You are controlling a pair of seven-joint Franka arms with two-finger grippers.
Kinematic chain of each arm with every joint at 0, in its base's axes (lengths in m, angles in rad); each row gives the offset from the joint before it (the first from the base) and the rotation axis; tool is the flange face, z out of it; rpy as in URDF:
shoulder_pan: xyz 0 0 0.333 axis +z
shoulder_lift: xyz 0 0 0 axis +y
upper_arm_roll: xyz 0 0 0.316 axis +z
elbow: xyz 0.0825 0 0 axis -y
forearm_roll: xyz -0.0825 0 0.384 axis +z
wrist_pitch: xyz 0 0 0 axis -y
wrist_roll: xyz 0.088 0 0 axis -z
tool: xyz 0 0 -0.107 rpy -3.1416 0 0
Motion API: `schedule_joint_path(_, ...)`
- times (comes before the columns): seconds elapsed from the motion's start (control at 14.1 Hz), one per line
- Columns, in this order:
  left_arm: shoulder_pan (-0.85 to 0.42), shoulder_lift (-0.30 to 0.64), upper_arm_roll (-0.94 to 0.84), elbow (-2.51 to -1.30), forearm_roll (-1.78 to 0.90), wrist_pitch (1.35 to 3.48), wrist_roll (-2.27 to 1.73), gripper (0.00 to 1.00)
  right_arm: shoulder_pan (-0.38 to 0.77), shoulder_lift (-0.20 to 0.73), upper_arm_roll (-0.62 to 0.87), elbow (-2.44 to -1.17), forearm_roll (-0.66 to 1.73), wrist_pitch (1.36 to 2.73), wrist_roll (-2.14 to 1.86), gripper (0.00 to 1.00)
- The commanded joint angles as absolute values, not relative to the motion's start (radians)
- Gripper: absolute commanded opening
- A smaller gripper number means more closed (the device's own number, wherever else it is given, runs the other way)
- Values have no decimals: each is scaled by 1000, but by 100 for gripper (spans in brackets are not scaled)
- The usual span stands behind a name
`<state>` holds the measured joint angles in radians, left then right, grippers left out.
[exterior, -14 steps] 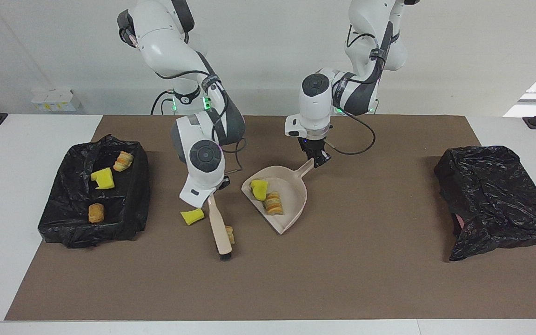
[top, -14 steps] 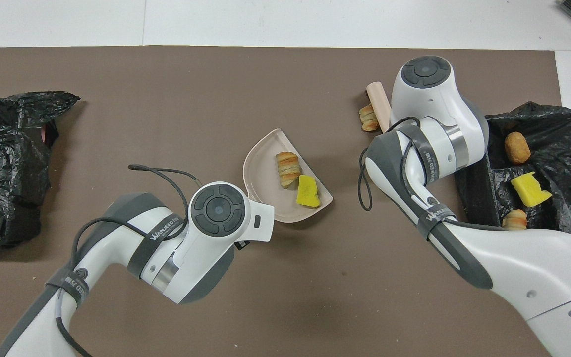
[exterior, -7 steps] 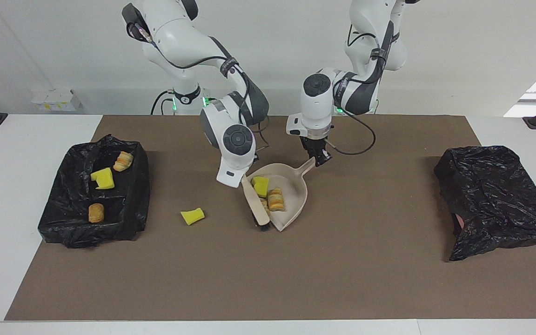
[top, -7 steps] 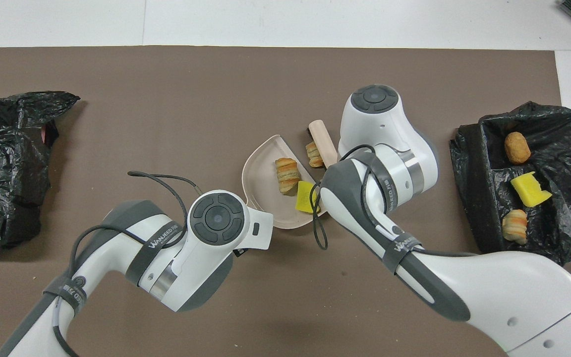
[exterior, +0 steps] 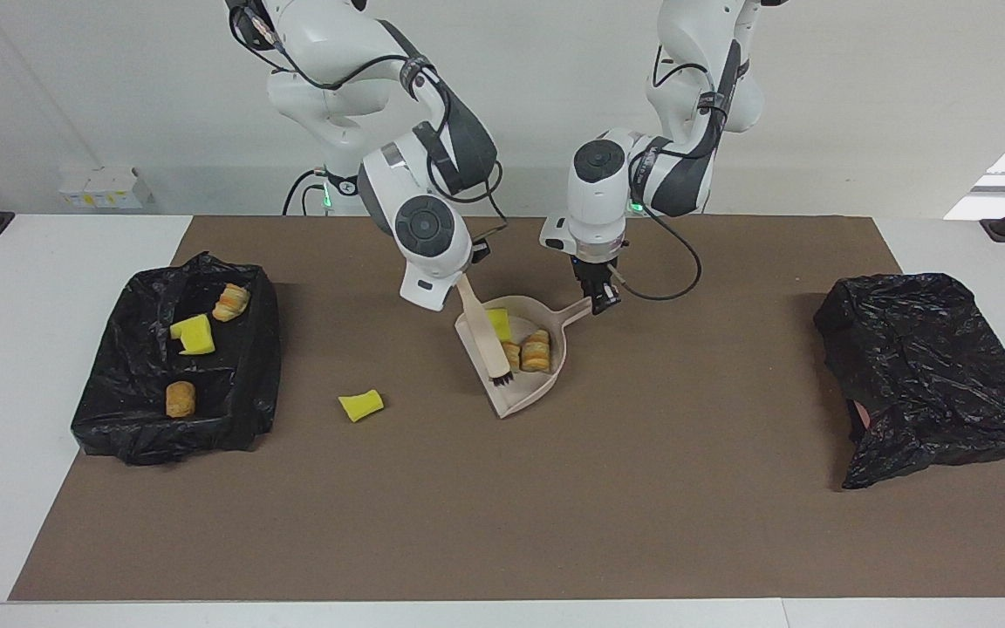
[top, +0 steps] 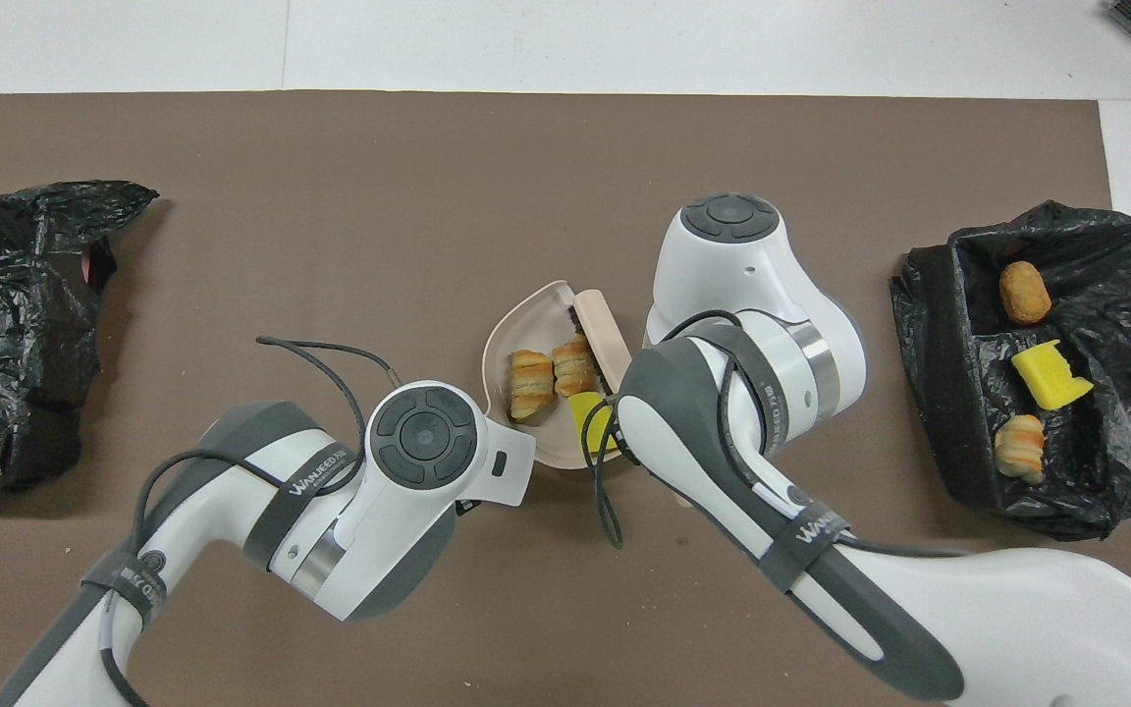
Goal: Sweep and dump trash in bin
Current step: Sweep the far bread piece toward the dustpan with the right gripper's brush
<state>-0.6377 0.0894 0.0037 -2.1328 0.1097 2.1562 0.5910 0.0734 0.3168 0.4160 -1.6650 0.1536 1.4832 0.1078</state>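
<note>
The right gripper is closed on the brush handle; it holds the brush slanted down over the dustpan, bristles over the pan's floor. The gripper itself is mostly hidden under its wrist, so the fingertips cannot be made out directly. The left gripper is clamped narrow on the dustpan's handle, holding the pan with its open mouth pointing away from the robots.

In the pan lie three scraps: a yellow chunk beside the brush and two bread pieces side by side next to the bristles. One yellow scrap lies on the brown mat, between the pan and the bin at the right arm's end of the table. That bin holds three scraps. A black bag sits at the left arm's end.
</note>
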Motion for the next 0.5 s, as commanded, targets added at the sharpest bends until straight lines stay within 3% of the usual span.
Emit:
schedule_joint_path(0.0, -632, 69, 9, -2172, 107, 2189, 655, 0, 29, 282, 419, -1733, 167, 1489, 83, 0)
schedule_joint_path(0.28, -634, 67, 9, -2172, 107, 2177, 638, 0, -26, 227, 410, -1821, 9, 1499, 223, 0)
schedule_joint_path(0.43, -635, 66, 8, -2172, 106, 2169, 638, 0, -122, 187, 413, -1829, -12, 1496, 235, 0)
